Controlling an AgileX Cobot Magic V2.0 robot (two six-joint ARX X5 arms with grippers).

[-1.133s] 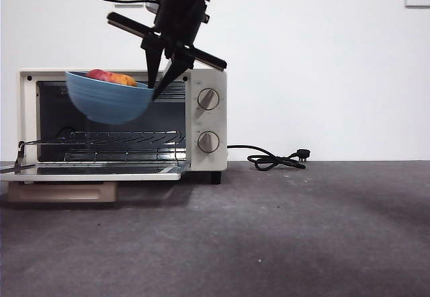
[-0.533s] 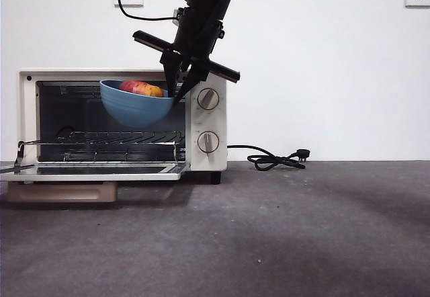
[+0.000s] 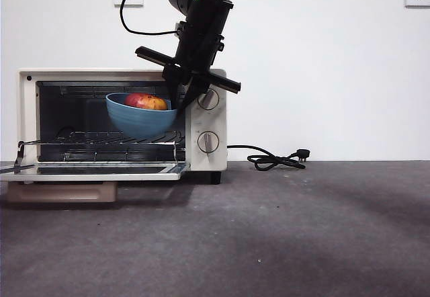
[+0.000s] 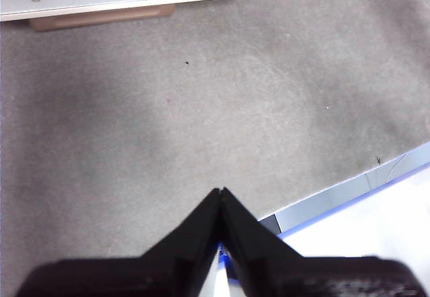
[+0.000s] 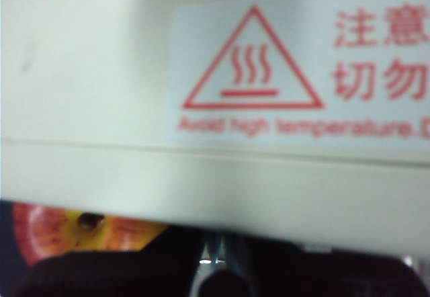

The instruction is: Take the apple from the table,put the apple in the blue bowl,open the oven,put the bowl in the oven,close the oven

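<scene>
The oven [image 3: 121, 119] stands at the left of the tabletop [image 3: 269, 230] with its door [image 3: 94, 171] dropped flat, so the opening step is done. Over the last second the blue bowl [image 3: 140, 119] has travelled from outside the oven's top front edge, down and inward. It now hangs inside the cavity, just above the wire rack [image 3: 121, 138]; whether it touches the rack cannot be told. The right gripper [image 3: 180, 97] reaches in from above, its fingers clamped on the bowl's right rim. Its wrist view is filled by the oven's top and warning label [image 5: 295, 75], with the apple [image 5: 74, 230] below. The apple rides in the bowl, red with yellow streaks. The left gripper [image 4: 220, 196] waits over bare tabletop, fingers pressed together on nothing. Judging by this, lowering and release come next, then the door.
</scene>
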